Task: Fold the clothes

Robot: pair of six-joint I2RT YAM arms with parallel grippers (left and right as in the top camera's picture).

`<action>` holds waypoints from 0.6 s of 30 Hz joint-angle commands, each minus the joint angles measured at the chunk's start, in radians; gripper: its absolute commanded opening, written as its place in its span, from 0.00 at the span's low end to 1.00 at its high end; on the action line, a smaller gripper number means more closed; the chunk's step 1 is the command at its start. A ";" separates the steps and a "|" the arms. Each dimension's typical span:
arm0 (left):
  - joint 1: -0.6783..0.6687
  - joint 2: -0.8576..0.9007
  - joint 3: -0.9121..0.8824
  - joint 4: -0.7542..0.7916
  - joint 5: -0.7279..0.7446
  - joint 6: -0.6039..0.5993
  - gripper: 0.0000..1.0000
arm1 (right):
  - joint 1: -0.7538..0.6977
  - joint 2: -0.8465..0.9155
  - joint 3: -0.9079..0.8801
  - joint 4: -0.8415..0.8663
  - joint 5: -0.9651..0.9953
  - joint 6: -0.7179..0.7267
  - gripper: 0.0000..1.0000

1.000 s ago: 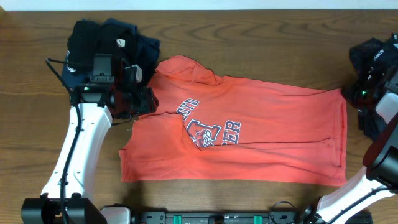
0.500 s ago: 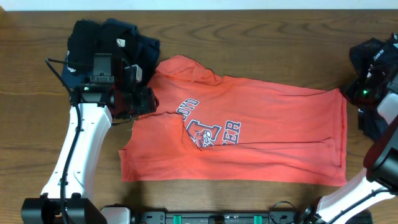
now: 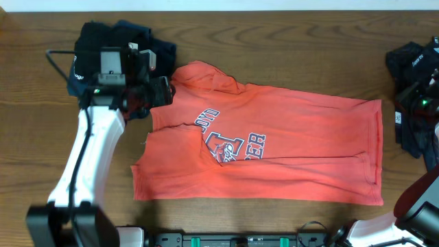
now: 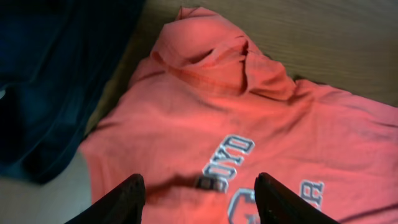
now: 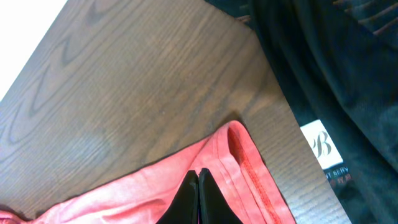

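Note:
The orange-red T-shirt [image 3: 288,151] lies spread across the table, with its navy-and-white lettering [image 3: 230,137] left of centre. My left gripper [image 3: 163,91] hovers over the shirt's near-collar area [image 4: 205,81]. It is open, and its fingers [image 4: 121,202] have nothing between them. My right gripper [image 5: 199,174] is shut at the shirt's hem corner [image 5: 242,155], its tips clear of the orange fabric. In the overhead view that corner [image 3: 379,104] lies at the far right. Navy and black clothes [image 3: 110,41] are heaped at the back left.
More dark garments [image 3: 411,65] lie at the right edge, one showing a white label [image 5: 323,146] next to the hem corner. Bare wooden table [image 3: 288,48] runs behind the shirt. The left arm's white link [image 3: 89,158] crosses the table's left side.
The right gripper has closed and moved up, leaving the shirt's right edge where it was. The left arm has shifted back toward the shirt's collar, still open.

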State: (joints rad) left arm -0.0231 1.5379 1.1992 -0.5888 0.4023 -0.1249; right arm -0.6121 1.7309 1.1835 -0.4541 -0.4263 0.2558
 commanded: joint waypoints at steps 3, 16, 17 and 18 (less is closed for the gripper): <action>-0.023 0.098 0.022 0.100 0.051 0.027 0.58 | -0.003 -0.001 0.002 -0.011 0.022 -0.018 0.16; -0.029 0.085 0.114 0.018 0.051 0.028 0.60 | 0.061 0.218 0.001 0.086 0.029 -0.024 0.46; -0.029 0.085 0.114 0.008 0.051 0.028 0.60 | 0.064 0.231 0.001 0.095 0.029 -0.020 0.45; -0.029 0.085 0.114 0.000 0.051 0.028 0.60 | 0.066 0.242 0.001 0.100 0.031 -0.013 0.44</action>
State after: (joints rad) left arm -0.0498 1.6421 1.2984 -0.5728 0.4427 -0.1066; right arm -0.5587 1.9457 1.1831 -0.3679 -0.3893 0.2409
